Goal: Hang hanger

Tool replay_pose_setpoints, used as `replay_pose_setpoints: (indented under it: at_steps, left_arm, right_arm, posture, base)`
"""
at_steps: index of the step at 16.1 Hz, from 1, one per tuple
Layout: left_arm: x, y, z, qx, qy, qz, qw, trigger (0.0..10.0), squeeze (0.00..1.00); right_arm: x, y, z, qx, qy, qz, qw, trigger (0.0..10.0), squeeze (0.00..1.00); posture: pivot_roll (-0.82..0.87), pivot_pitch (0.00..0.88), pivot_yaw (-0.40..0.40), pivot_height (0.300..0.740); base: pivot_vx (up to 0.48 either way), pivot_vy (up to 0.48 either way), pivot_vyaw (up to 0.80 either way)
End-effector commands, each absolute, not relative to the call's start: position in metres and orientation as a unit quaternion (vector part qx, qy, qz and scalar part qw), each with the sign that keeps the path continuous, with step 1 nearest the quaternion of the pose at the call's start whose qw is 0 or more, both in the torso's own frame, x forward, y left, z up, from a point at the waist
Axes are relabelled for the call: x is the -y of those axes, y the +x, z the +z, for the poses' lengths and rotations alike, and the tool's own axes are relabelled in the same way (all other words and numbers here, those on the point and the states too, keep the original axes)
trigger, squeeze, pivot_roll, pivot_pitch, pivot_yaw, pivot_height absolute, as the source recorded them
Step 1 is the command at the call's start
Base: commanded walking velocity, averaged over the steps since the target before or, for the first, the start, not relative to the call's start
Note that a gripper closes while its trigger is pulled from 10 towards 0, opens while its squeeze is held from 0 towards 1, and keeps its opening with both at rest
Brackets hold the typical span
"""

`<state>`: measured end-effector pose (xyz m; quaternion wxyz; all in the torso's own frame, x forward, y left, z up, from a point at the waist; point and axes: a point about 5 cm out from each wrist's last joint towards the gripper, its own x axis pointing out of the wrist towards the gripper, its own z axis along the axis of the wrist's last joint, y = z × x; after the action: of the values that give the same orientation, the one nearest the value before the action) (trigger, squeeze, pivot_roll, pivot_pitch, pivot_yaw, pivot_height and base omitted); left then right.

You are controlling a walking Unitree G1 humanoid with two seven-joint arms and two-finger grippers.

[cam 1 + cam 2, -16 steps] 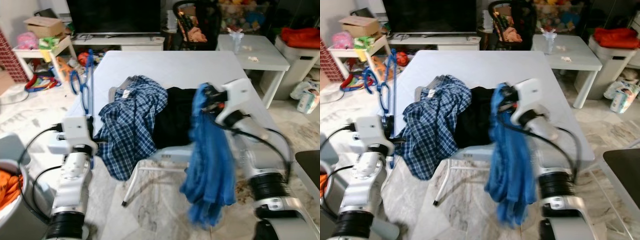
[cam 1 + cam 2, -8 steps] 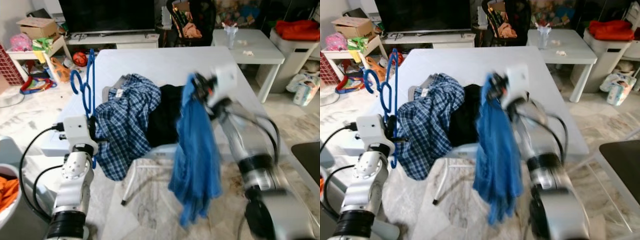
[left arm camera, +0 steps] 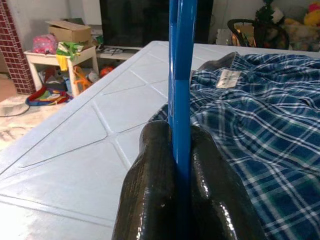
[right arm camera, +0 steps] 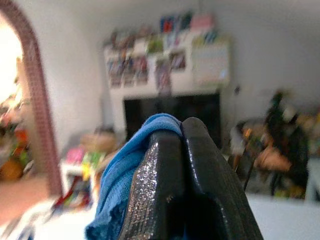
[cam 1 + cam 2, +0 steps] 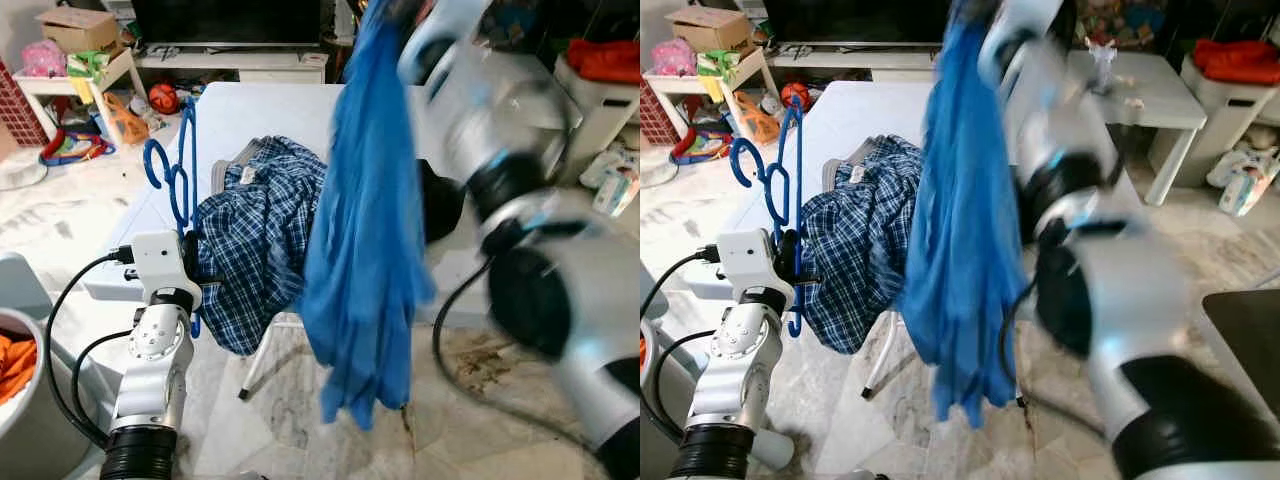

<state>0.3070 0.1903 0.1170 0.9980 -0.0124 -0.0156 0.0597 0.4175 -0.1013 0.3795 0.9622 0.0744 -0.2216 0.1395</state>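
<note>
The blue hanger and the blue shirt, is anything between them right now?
Nothing solid does. The left gripper holds the blue hanger upright at the table's edge; the right gripper holds the blue shirt up beside it, apart, over the plaid shirt.

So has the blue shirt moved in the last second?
Yes. The right gripper has lifted the blue shirt up: it hung below the white table's near edge, and now its top reaches much higher.

We see a blue plastic hanger [image 5: 177,170] standing upright beside the left edge of the white bench [image 5: 260,110], hook out to the left, its straight bar pinched between the left hand's [image 3: 181,165] closed fingers. We also see a blue garment [image 5: 365,240] hanging long and limp, bunched at the top in the raised right hand [image 4: 175,170], clamped tight.
</note>
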Motion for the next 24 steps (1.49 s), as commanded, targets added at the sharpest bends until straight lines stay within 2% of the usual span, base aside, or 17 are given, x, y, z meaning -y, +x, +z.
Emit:
replay_pose_setpoints:
  at_steps: [1,2,3,4,5,6,7,8,9,11,12,16,19,24]
  left_arm:
    - [-0.195,0.306,0.120,0.017,-0.004,0.064,0.998,10.0,0.00]
    - [-0.195,0.306,0.120,0.017,-0.004,0.064,0.998,10.0,0.00]
    - [-0.199,0.305,0.122,0.020,-0.001,0.078,0.997,10.0,0.00]
    - [-0.199,0.304,0.121,0.020,-0.001,0.082,0.996,10.0,0.00]
    - [-0.195,0.303,0.119,0.016,-0.002,0.080,0.997,10.0,0.00]
    - [-0.190,0.304,0.118,0.015,-0.005,0.072,0.997,10.0,0.00]
    - [-0.187,0.305,0.119,0.015,-0.005,0.065,0.998,10.0,0.00]
    - [-0.186,0.305,0.119,0.015,-0.005,0.062,0.998,10.0,0.00]
    - [-0.185,0.306,0.120,0.015,-0.004,0.052,0.999,10.0,0.00]
    - [-0.186,0.306,0.118,0.012,-0.003,0.050,0.999,10.0,0.00]
    - [-0.186,0.306,0.118,0.011,-0.003,0.048,0.999,10.0,0.00]
    - [-0.178,0.306,0.117,0.008,-0.002,0.023,1.000,10.0,0.00]
    - [-0.176,0.305,0.112,-0.004,-0.003,0.008,1.000,10.0,0.00]
    - [-0.175,0.308,0.112,-0.008,0.001,-0.007,1.000,10.0,0.00]
  right_arm:
    - [0.107,0.413,0.402,0.253,0.078,0.120,0.957,0.0,0.00]
    - [0.107,0.413,0.402,0.253,0.078,0.120,0.957,0.0,0.00]
    - [0.127,0.405,0.436,0.298,0.084,0.074,0.948,0.5,0.00]
    - [0.134,0.403,0.443,0.308,0.080,0.057,0.946,0.8,0.00]
    - [0.137,0.409,0.426,0.289,0.049,0.051,0.955,2.3,0.00]
    - [0.131,0.420,0.382,0.229,-0.011,0.065,0.971,2.6,0.00]
    - [0.128,0.425,0.343,0.177,-0.052,0.083,0.979,4.5,0.00]
    - [0.127,0.427,0.327,0.158,-0.065,0.091,0.981,4.5,0.00]
    - [0.128,0.426,0.265,0.069,-0.125,0.119,0.983,10.0,0.00]
    - [0.132,0.421,0.222,-0.002,-0.170,0.146,0.974,10.0,0.00]
    - [0.137,0.418,0.207,-0.036,-0.169,0.162,0.972,10.0,1.00]
    - [0.154,0.410,0.188,-0.078,-0.164,0.208,0.961,10.0,1.00]
    - [0.168,0.396,0.165,-0.141,-0.151,0.305,0.930,10.0,1.00]
    - [0.199,0.380,0.159,-0.179,-0.118,0.366,0.905,10.0,1.00]
  posture:
    - [0.00,0.000,-0.050,0.740]
    - [0.00,0.000,-0.050,0.740]
    - [0.01,0.000,-0.055,0.740]
    - [0.00,0.000,-0.054,0.740]
    - [-0.01,0.000,-0.050,0.740]
    - [-0.01,0.000,-0.046,0.740]
    - [-0.01,0.000,-0.042,0.740]
    - [-0.01,0.000,-0.042,0.740]
    - [-0.01,0.000,-0.034,0.740]
    - [-0.02,0.000,-0.025,0.740]
    - [-0.02,0.000,-0.022,0.740]
    - [-0.02,0.000,-0.019,0.740]
    - [-0.04,0.000,-0.007,0.740]
    - [-0.05,0.000,0.014,0.740]
  base:
    - [0.000,0.000,0.00]
    - [0.000,0.000,0.00]
    - [0.000,0.000,0.00]
    - [0.000,0.000,0.00]
    - [0.000,0.000,0.00]
    - [0.000,0.000,0.00]
    - [0.000,0.000,0.00]
    - [0.000,0.000,0.00]
    - [0.000,0.000,0.00]
    - [0.000,0.000,0.00]
    - [0.000,0.000,0.00]
    - [0.000,0.000,0.00]
    - [0.000,0.000,0.00]
    - [0.000,0.000,0.00]
